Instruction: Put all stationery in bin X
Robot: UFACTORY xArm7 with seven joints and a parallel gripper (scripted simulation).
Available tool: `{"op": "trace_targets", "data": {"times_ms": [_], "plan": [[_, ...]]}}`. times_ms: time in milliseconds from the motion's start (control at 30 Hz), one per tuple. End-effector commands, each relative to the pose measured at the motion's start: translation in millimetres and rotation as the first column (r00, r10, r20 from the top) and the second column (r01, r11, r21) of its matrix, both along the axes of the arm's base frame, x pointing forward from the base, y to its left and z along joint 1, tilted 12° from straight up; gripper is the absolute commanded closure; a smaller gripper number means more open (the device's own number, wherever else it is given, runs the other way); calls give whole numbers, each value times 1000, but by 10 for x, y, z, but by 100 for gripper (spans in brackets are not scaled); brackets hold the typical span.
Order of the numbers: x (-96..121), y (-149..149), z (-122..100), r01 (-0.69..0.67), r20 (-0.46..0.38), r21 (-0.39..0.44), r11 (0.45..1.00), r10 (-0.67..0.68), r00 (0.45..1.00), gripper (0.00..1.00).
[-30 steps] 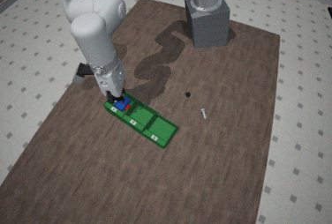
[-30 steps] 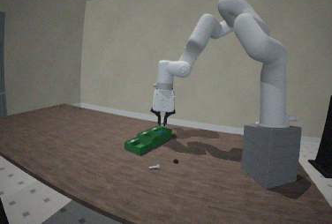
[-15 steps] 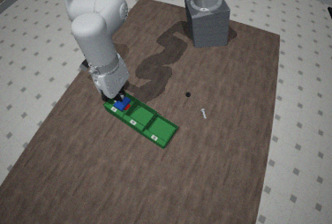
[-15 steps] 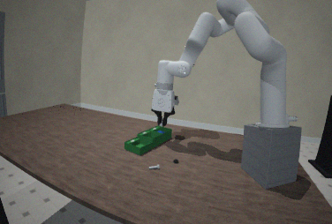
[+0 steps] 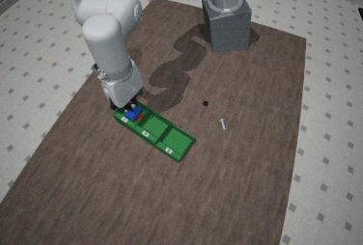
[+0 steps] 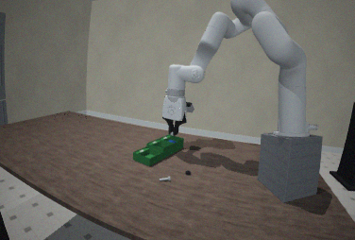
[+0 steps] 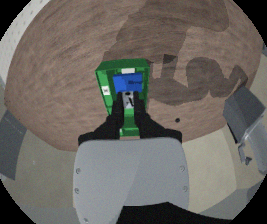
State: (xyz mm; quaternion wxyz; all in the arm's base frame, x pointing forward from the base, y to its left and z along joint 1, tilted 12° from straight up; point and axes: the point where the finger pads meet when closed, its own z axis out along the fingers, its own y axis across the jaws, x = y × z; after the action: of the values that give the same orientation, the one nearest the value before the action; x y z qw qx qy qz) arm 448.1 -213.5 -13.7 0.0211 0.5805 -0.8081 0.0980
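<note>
A green tray of three bins [image 5: 154, 128] lies on the brown table; it also shows in the side view [image 6: 159, 149]. Each bin has a small white label, too small to read. The end bin nearest the arm holds a blue thing [image 5: 134, 112] and a red thing [image 5: 139, 117]. My gripper [image 5: 129, 104] hangs just above that end bin, pointing down. In the wrist view the fingers are shut on a small thin pale thing [image 7: 127, 99], mostly hidden between them, right over the blue thing [image 7: 128, 83].
A small black round thing [image 5: 205, 103] and a pale screw [image 5: 223, 124] lie on the table to the right of the tray. The arm's grey base block [image 5: 227, 23] stands at the table's far edge.
</note>
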Motion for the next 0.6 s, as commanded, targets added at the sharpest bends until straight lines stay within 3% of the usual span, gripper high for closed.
{"op": "trace_targets", "data": {"times_ms": [0,567], "plan": [[16,0,15,0,4,-2,1000,0,1000,100],[37,-46,-240,0,4,-2,1000,0,1000,100]]}}
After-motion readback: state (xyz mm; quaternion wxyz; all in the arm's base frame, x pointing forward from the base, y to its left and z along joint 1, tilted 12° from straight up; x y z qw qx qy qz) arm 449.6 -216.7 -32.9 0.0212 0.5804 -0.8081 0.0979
